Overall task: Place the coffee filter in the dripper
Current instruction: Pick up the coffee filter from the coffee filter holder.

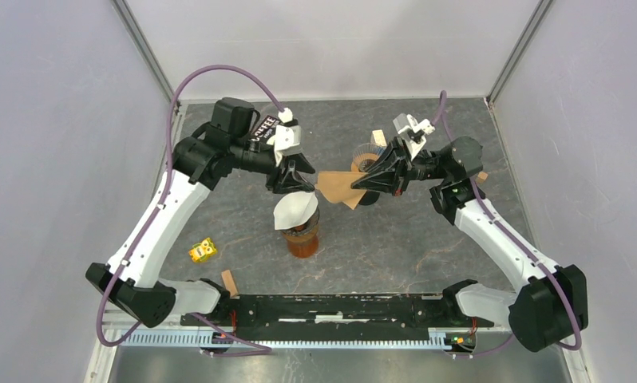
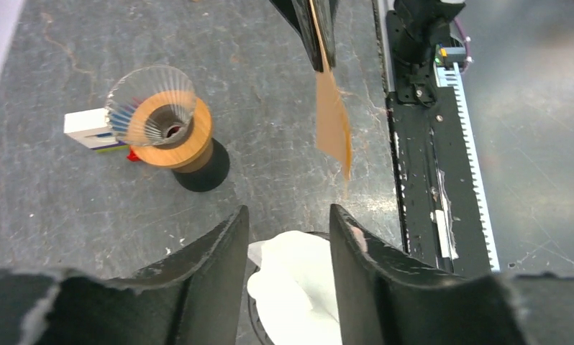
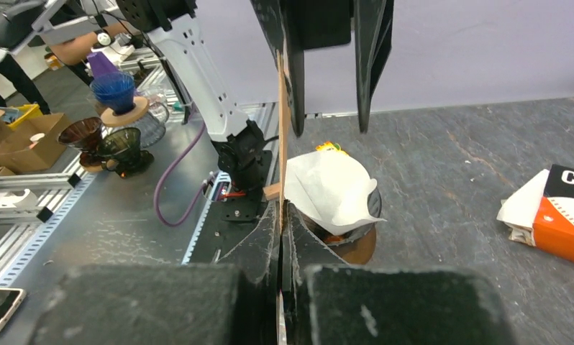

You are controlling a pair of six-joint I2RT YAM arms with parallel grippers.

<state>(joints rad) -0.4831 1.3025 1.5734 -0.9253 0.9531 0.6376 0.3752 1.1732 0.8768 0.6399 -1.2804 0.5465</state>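
A white paper coffee filter (image 1: 294, 208) sits crumpled in the dark dripper (image 3: 371, 205) on an amber carafe (image 1: 302, 240) at mid-table. My left gripper (image 1: 292, 185) hangs open just above it, its fingers (image 2: 219, 244) pointing towards the brown filter without touching. My right gripper (image 1: 357, 183) is shut on a brown paper filter (image 1: 338, 187), held in the air to the right of the dripper. The right wrist view shows that brown filter (image 3: 281, 129) edge-on between the closed jaws. In the left wrist view the brown filter (image 2: 332, 122) hangs ahead.
A second, clear ribbed dripper (image 2: 158, 115) on a wooden ring stands behind my right gripper, beside a small white box (image 2: 90, 128). A coffee filter box (image 3: 568, 215) lies at the back. A yellow packet (image 1: 203, 250) and a wooden piece (image 1: 231, 282) lie near the left base.
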